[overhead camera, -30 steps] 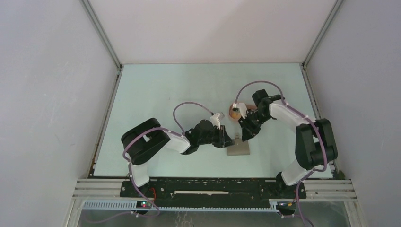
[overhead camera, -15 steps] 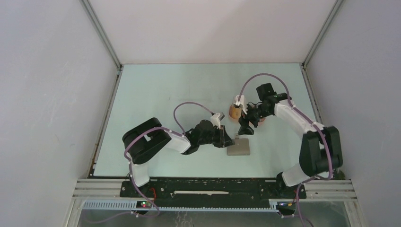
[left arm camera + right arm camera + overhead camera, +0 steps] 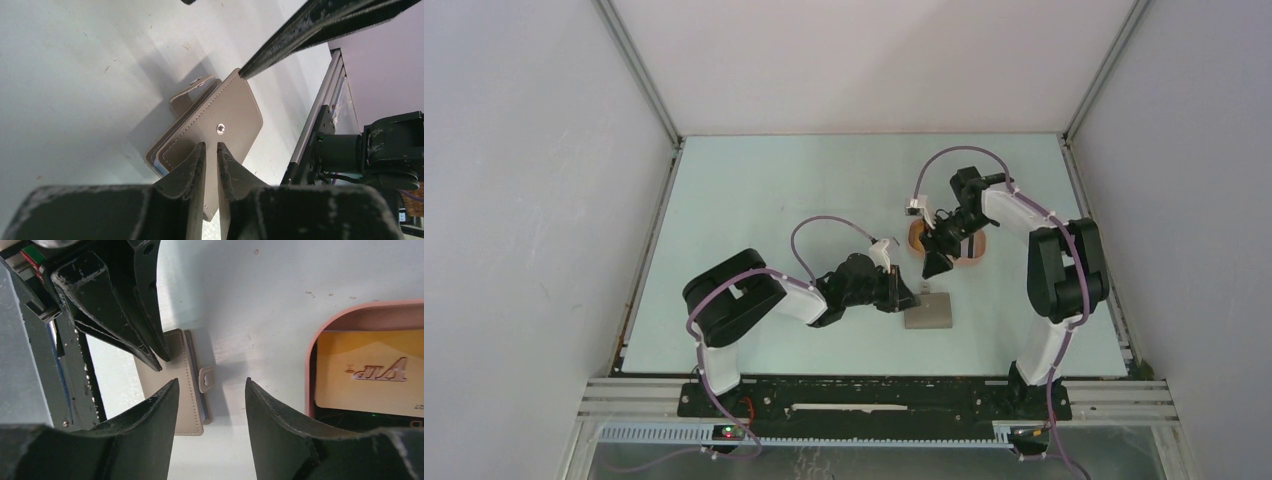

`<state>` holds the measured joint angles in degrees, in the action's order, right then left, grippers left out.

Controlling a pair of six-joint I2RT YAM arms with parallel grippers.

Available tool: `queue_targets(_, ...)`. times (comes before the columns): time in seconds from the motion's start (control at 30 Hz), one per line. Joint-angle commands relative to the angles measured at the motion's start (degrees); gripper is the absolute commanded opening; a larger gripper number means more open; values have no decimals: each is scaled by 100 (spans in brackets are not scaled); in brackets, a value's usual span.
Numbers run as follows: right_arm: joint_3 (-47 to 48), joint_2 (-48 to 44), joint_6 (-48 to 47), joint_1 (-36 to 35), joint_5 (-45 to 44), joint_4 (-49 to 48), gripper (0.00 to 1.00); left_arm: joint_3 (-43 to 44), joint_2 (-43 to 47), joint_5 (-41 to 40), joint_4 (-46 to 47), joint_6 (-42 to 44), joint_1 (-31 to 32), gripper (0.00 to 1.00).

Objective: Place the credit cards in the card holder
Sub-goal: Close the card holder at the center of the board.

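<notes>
In the peach tray (image 3: 320, 335), at eleven o'clock from the right gripper's (image 3: 210, 385) parted, empty jaws: orange-yellow credit card (image 3: 370, 370), long axis twelve-to-six, nearer the right arm. At six o'clock: grey card holder (image 3: 182, 357), top face seemingly touched by the left gripper (image 3: 210, 150).

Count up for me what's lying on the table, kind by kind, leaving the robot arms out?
Grey card case: 1
Peach tray: 1
Yellow card, lying in the tray: 1
Total: 3 things in plain sight; any other cards are hidden or too unclear to count.
</notes>
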<state>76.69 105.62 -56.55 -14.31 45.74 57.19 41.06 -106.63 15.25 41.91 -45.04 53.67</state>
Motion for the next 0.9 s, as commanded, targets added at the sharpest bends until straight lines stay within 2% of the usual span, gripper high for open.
queue_targets(0.0, 164, 12, 83, 3, 170, 342, 60, 7, -77, 9, 1, 57, 14, 18)
queue_targets(0.4, 189, 313, 230, -248, -159, 328, 60, -1, -85, 14, 28, 39, 12, 18)
queue_targets(0.87, 203, 462, 101, -402, -445, 390, 45, -19, -101, 8, 63, 21, 8, 17)
